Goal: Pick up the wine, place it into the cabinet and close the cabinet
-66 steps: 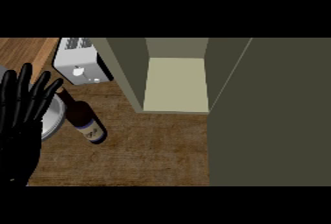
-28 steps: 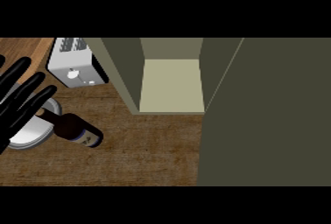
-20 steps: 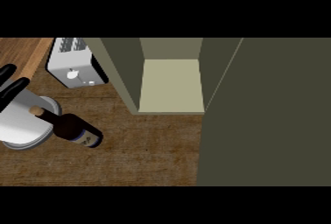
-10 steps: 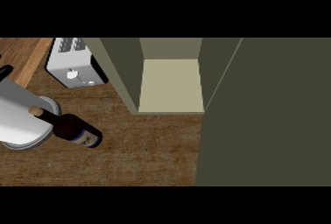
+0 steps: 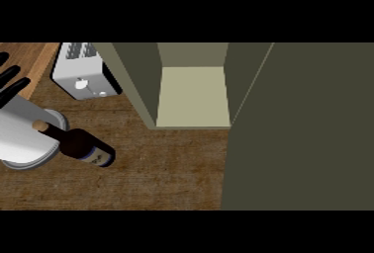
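The wine bottle (image 5: 85, 146) is dark with a pale cork and a small label. It stands on the wooden counter at the left, leaning in the view toward the lower right. My left hand (image 5: 10, 81) shows at the far left edge, up and left of the bottle, fingers straight and apart, holding nothing. A grey-white object stands just left of the bottle's cork. The cabinet (image 5: 194, 96) stands open in the middle, with a pale bare shelf inside. Its door (image 5: 303, 128) is swung wide and fills the right side. My right hand does not show.
A silver toaster (image 5: 84, 76) stands at the back left, against the cabinet's left wall (image 5: 135, 84). A round grey base (image 5: 33, 163) lies under the grey-white object, beside the bottle. Bare wooden counter (image 5: 164, 168) stretches between the bottle and the open door.
My left hand has drawn away from the bottle toward the upper left edge. The bottle has stayed in place over the last second.
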